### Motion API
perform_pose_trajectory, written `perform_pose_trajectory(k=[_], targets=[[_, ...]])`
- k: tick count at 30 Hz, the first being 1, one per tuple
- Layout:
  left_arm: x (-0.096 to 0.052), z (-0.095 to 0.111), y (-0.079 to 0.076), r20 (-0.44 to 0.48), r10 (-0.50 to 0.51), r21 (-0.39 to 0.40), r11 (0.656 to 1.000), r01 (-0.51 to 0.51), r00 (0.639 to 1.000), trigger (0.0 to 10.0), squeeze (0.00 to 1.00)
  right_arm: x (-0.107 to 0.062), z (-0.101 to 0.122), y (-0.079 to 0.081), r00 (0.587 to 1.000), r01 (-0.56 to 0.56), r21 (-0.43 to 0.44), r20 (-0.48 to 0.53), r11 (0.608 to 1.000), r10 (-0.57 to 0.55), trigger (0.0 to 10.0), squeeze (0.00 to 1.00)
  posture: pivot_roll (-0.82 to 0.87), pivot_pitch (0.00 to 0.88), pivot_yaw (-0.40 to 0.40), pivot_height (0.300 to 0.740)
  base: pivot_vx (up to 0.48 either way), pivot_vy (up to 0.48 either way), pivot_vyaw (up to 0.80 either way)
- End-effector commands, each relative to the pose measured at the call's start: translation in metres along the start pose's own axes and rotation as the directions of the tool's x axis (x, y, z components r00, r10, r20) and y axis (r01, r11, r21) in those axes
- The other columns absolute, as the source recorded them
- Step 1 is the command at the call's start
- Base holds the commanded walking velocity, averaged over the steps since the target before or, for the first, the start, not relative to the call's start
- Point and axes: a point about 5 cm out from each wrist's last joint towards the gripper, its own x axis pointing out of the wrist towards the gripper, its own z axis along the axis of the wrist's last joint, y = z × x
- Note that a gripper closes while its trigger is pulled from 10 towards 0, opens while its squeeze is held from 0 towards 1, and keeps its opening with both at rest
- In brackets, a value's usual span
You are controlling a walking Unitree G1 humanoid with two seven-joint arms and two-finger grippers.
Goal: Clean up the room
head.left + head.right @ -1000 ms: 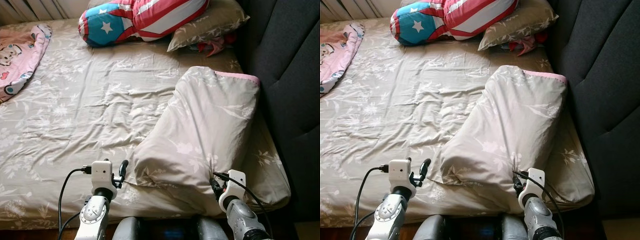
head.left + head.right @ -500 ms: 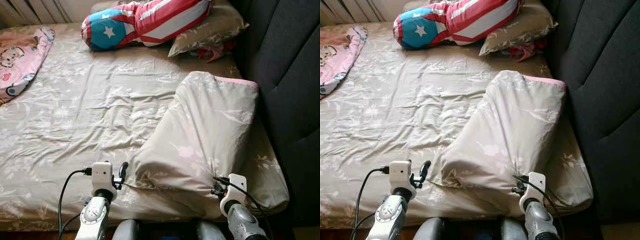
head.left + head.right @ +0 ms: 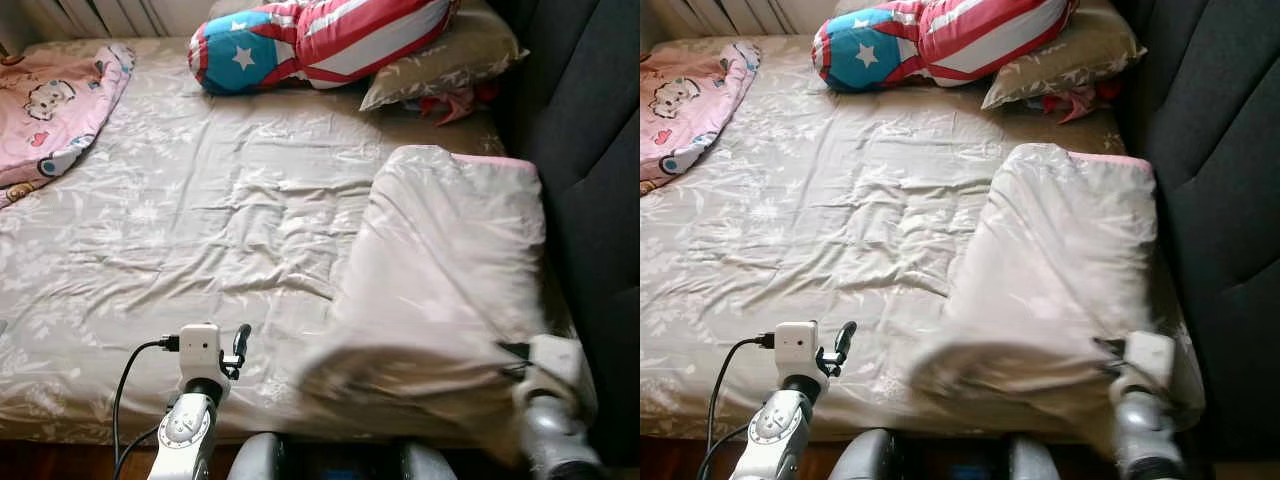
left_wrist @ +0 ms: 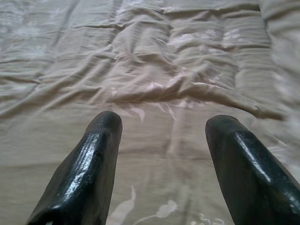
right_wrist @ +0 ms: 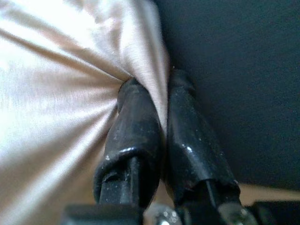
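Pillow: we see the pillow (image 3: 450, 260) on the bed (image 3: 180, 220), long axis running from us toward the far end, beside the headboard (image 3: 590, 150).
Right end effector (image 5: 157, 117): clenched on the pillow's corner.
Left end effector (image 4: 161, 126): spread wide over the sheet.

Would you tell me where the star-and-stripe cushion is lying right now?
In the eye views the star-and-stripe cushion lies at the far end of the bed, resting partly on a beige pillow beside the dark headboard.
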Motion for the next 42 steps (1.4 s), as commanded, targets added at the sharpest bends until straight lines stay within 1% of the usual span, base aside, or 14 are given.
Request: perform_pose_trajectory(k=[1, 8, 9, 15, 16, 17, 18, 22, 23, 28, 29, 33, 34, 42], targets=[[-0.004, -0.006, 0.005, -0.021, 0.02, 0.004, 1.0, -0.02, 1.0, 10.0, 0.0, 0.007, 0.015, -0.04, 0.979, 0.192, 0.031, 0.064, 0.981, -0.194, 0.0, 0.0, -0.13, 0.223, 0.008, 0.666, 0.0, 0.0, 0.0], [-0.004, -0.007, 0.004, -0.026, 0.015, 0.004, 1.0, -0.015, 1.0, 10.0, 0.0, 0.009, 0.022, -0.072, 0.944, 0.321, -0.001, 0.081, 0.947, -0.32, 0.0, 0.0, -0.14, 0.226, 0.01, 0.666, 0.0, 0.0, 0.0], [-0.004, -0.008, 0.004, -0.028, 0.013, 0.005, 1.0, -0.013, 1.0, 10.0, 0.0, 0.009, 0.017, -0.061, 0.96, 0.274, -0.038, 0.066, 0.961, -0.271, 10.0, 0.0, -0.13, 0.226, 0.014, 0.666, 0.0, 0.0, 0.0], [-0.004, -0.008, 0.003, -0.028, 0.01, 0.007, 1.0, -0.01, 1.0, 10.0, 0.0, 0.005, 0.01, -0.035, 0.981, 0.188, -0.028, 0.048, 0.982, -0.187, 10.0, 0.0, -0.12, 0.227, 0.018, 0.666, 0.0, 0.0, 0.0], [-0.003, -0.007, 0.003, -0.027, 0.009, 0.007, 1.0, -0.009, 1.0, 10.0, 0.0, 0.004, 0.011, -0.028, 0.984, 0.169, -0.039, 0.065, 0.985, -0.167, 10.0, 0.44, -0.12, 0.229, 0.02, 0.666, 0.0, 0.0, 0.0], [-0.003, -0.007, 0.003, -0.027, 0.009, 0.007, 1.0, -0.009, 1.0, 10.0, 0.0, 0.004, 0.011, -0.028, 0.984, 0.169, -0.039, 0.065, 0.985, -0.167, 10.0, 0.44, -0.12, 0.229, 0.02, 0.666, 0.0, 0.0, 0.0], [-0.003, -0.007, 0.002, -0.027, 0.007, 0.006, 1.0, -0.007, 1.0, 10.0, 0.0, 0.003, 0.018, -0.016, 0.984, 0.138, -0.05, 0.119, 0.989, -0.131, 10.0, 1.0, -0.12, 0.231, 0.021, 0.666, 0.0, 0.0, 0.0], [-0.003, -0.007, 0.002, -0.029, 0.005, 0.005, 1.0, -0.005, 1.0, 10.0, 0.0, 0.002, 0.022, -0.011, 0.983, 0.12, -0.054, 0.147, 0.991, -0.111, 10.0, 1.0, -0.12, 0.231, 0.021, 0.666, 0.0, 0.0, 0.0], [-0.003, -0.008, 0.001, -0.031, 0.003, 0.005, 1.0, -0.003, 1.0, 10.0, 0.0, 0.002, 0.026, -0.007, 0.982, 0.098, -0.055, 0.166, 0.994, -0.088, 10.0, 0.01, -0.12, 0.232, 0.021, 0.666, 0.0, 0.0, 0.0], [-0.005, -0.011, -0.002, -0.041, 0.001, -0.003, 1.0, -0.001, 0.999, 10.0, 0.0, -0.004, 0.039, 0.023, 0.964, -0.102, -0.009, 0.245, 0.995, 0.101, 10.0, 0.0, -0.12, 0.232, 0.021, 0.666, 0.0, 0.0, 0.0], [-0.006, -0.016, -0.002, -0.063, 0.007, -0.014, 1.0, -0.008, 0.998, 10.0, 0.0, -0.014, 0.033, 0.055, 0.927, -0.315, 0.041, 0.228, 0.948, 0.298, 10.0, 0.0, -0.12, 0.228, 0.02, 0.666, 0.0, 0.0, 0.0], [-0.006, -0.019, 0.001, -0.085, 0.023, -0.02, 0.999, -0.025, 0.996, 10.0, 0.0, -0.025, 0.018, 0.075, 0.893, -0.424, 0.041, 0.182, 0.905, 0.411, 10.0, 0.0, -0.12, 0.217, 0.021, 0.666, 0.0, 0.0, 0.0], [-0.006, -0.02, 0.008, -0.097, 0.026, -0.016, 0.999, -0.028, 0.995, 10.0, 0.0, -0.041, -0.005, 0.097, 0.846, -0.526, 0.014, 0.111, 0.85, 0.521, 10.0, 0.0, -0.11, 0.215, 0.02, 0.666, 0.0, 0.0, 0.0], [-0.015, -0.039, 0.035, -0.219, 0.105, 0.013, 0.994, -0.105, 0.97, 10.0, 0.0, -0.063, -0.047, 0.113, 0.824, -0.564, 0.016, -0.05, 0.826, 0.564, 10.0, 0.0, -0.1, 0.192, 0.026, 0.701, 0.0, 0.0, 0.0]])
